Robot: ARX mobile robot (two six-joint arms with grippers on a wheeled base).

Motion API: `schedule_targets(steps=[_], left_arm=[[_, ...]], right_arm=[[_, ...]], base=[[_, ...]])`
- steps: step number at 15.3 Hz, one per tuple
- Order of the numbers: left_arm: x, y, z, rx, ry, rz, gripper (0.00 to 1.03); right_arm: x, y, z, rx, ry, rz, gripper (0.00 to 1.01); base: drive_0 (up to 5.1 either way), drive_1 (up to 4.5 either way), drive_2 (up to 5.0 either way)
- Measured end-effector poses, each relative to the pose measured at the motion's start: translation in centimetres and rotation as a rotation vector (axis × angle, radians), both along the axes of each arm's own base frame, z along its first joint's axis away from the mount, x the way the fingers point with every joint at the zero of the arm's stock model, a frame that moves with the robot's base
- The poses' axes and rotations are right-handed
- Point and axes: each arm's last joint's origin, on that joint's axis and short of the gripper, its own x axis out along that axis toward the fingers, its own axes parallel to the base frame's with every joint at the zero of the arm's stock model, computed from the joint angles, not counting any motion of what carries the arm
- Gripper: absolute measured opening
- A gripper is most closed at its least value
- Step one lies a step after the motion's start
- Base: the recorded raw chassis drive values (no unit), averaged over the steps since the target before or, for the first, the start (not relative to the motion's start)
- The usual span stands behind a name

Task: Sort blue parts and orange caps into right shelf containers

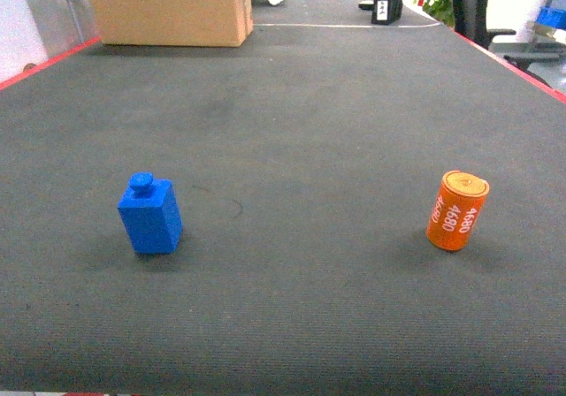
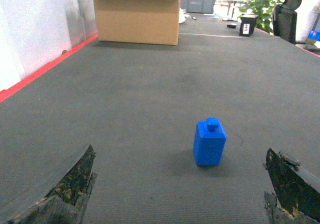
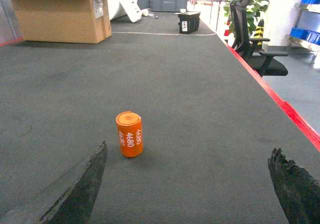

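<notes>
A blue part [image 1: 150, 216], a blocky piece with a round stud on top, stands upright on the dark table mat at the left. It shows again [image 2: 209, 142] ahead of my left gripper [image 2: 179, 150], slightly right of centre. That gripper is open and holds nothing. An orange cap [image 1: 457, 210] with white "4680" lettering stands at the right. The same orange cap [image 3: 129, 134] stands ahead and left of my right gripper [image 3: 189, 148], which is open and holds nothing. Blue shelf containers [image 3: 305, 34] show partly at the far right edge. Neither gripper appears in the head view.
A brown cardboard box [image 1: 168, 7] stands at the table's back left. A small black bin [image 1: 386, 4] sits at the back right. The table has a red edge [image 3: 280, 104]; beyond it is a black office chair [image 3: 255, 49].
</notes>
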Motion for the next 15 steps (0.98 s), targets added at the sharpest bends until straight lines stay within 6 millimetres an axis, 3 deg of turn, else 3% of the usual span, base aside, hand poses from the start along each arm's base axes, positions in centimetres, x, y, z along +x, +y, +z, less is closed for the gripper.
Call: schedule_targets(steps=[15], left_arm=[[0.00, 0.00, 0.00, 0.000, 0.000, 0.000, 0.98]], right_arm=[[0.00, 0.00, 0.00, 0.000, 0.000, 0.000, 0.98]], base=[[0.0, 0.00, 0.0]])
